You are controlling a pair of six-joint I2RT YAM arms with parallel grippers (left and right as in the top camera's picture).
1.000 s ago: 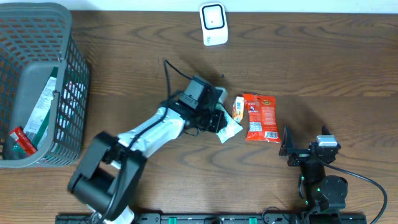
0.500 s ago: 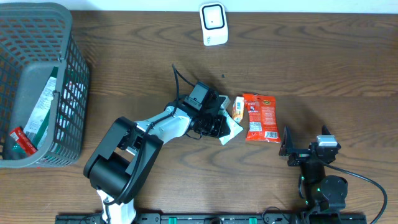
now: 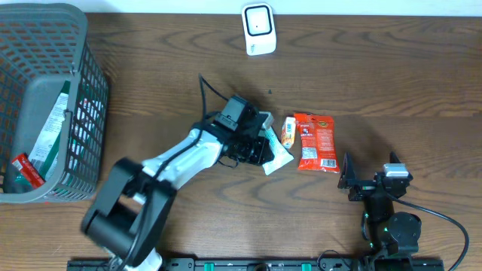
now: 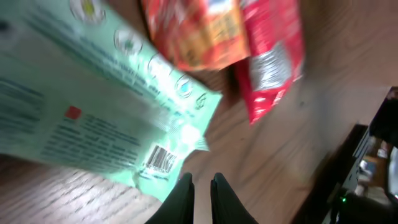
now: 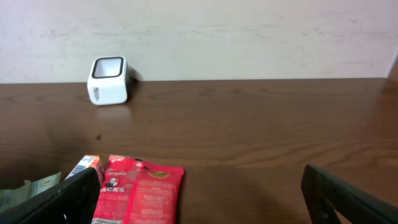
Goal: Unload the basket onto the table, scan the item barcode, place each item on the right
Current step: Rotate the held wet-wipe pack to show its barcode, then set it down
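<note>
Near the middle of the table (image 3: 407, 75) you will find the mint-green packet (image 3: 276, 155) lying flat. It is just left of a red packet (image 3: 315, 141), with a small orange packet (image 3: 288, 129) close beside its far end.

From the left wrist camera you get its printed face. It is pale green with blocks of fine text too blurred to read. You can also see a small red square and a row of round icons along one edge. The barcode (image 4: 160, 158) shows as black bars on a white patch, close to the corner nearest the fingers. That corner of the wrapper looks crimped and a little ragged.

Your left gripper (image 4: 202, 179) sits at this corner with its fingers (image 4: 185, 194) pressed almost together, only a thin slit of wood grain showing between them. The packet's edge ends right at the fingertips, and neither view lets you tell whether it is nipped.

Your right gripper (image 3: 368, 179) rests by the near edge of the table, to the right of the three packets and apart from them. Its jaws are spread wide with nothing between them.

The scanner (image 3: 257, 28), a white box with a dark window, stands at the far edge, well apart from the mint-green packet. A grey basket (image 3: 89, 105) at the left end holds other wrappers.
</note>
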